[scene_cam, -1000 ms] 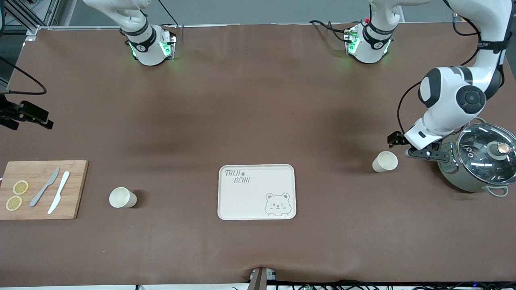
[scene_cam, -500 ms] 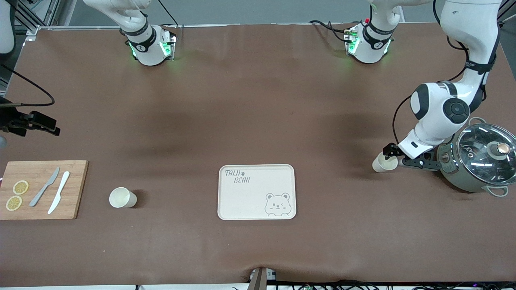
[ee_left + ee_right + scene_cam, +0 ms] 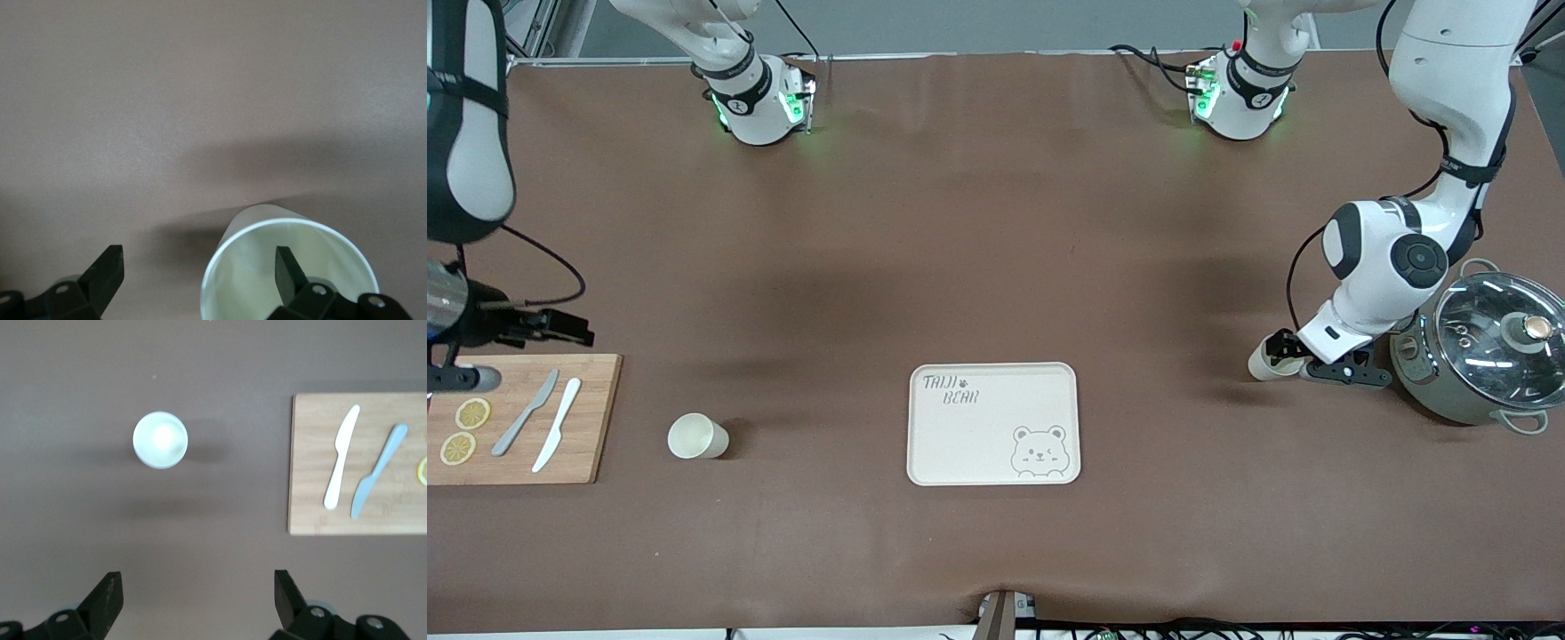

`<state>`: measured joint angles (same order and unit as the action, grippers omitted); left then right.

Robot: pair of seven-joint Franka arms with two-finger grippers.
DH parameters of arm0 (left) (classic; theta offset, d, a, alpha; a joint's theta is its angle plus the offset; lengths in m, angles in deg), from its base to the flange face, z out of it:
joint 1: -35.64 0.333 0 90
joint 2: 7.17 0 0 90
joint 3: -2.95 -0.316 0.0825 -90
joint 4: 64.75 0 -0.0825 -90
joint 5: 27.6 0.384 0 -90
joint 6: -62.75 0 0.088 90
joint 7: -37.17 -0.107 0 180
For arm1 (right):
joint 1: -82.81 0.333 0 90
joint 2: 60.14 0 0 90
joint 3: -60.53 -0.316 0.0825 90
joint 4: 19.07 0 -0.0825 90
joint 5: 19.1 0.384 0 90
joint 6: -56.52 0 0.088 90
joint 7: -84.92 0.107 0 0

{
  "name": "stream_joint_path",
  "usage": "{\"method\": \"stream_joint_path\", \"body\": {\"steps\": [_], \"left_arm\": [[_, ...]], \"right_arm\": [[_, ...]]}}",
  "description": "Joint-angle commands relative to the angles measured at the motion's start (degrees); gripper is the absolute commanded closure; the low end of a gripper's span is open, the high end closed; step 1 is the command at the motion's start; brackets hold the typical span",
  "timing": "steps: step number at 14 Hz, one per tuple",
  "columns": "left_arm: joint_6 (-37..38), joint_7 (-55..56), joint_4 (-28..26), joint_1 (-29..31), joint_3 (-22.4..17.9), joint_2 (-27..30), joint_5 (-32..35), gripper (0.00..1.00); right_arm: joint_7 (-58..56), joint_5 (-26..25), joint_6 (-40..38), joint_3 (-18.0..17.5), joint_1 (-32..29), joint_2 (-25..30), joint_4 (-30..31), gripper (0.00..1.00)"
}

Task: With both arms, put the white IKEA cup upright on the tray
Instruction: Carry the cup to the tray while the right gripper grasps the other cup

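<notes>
Two white cups stand upright on the brown table. One cup (image 3: 1261,365) is near the left arm's end, and my left gripper (image 3: 1303,360) is open at it. In the left wrist view one finger (image 3: 288,267) is inside this cup (image 3: 267,293) and the other finger (image 3: 107,273) is outside, so the jaws straddle its wall. The second cup (image 3: 694,436) stands toward the right arm's end and also shows in the right wrist view (image 3: 160,440). My right gripper (image 3: 569,327) is open and empty, up over the table by the cutting board, also seen in its wrist view (image 3: 197,597). The cream tray (image 3: 969,444) lies between the cups, with nothing on it.
A grey pot with a glass lid (image 3: 1485,356) stands close beside the left gripper. A wooden cutting board (image 3: 596,418) with two knives (image 3: 543,422) and lemon slices (image 3: 463,431) lies at the right arm's end; it also shows in the right wrist view (image 3: 313,513).
My left gripper has moved down and across from beside the pot onto the cup. My right arm has swung in from the table's end toward the cutting board.
</notes>
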<state>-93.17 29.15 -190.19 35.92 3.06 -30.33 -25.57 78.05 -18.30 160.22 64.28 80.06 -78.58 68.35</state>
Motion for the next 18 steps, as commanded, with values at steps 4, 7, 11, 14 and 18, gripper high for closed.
{"method": "stream_joint_path", "body": {"steps": [4, 7, 11, 14, 18], "left_arm": [[-0.7, 1.3, 1.2, 0.2, 0.2, -1.8, 1.3, 1.0], [-0.8, 1.6, 1.2, 0.1, 0.2, -1.8, 1.3, 1.0], [-0.1, 5.3, 4.8, -1.1, 0.5, -1.8, 0.9, 1.0], [6.6, 15.5, 12.5, -5.4, 0.5, -2.4, 0.7, 1.0], [23.4, 32.3, 29.1, -14.0, 0.5, -6.9, 0.6, 1.0]], "right_arm": [[0.1, 0.4, 11.1, -0.1, -0.5, -7.4, -1.8, 0.0], [0.5, 3.0, 15.2, -0.1, -0.5, -10.6, -1.8, 0.0], [-0.2, 6.9, 17.3, -0.1, -0.5, -14.4, -1.7, 0.0], [-0.2, 5.3, 18.0, 0.0, 0.2, -16.5, -1.8, 0.0], [-0.2, 4.5, 19.3, 0.0, 0.2, -18.3, -1.8, 0.0]]}}
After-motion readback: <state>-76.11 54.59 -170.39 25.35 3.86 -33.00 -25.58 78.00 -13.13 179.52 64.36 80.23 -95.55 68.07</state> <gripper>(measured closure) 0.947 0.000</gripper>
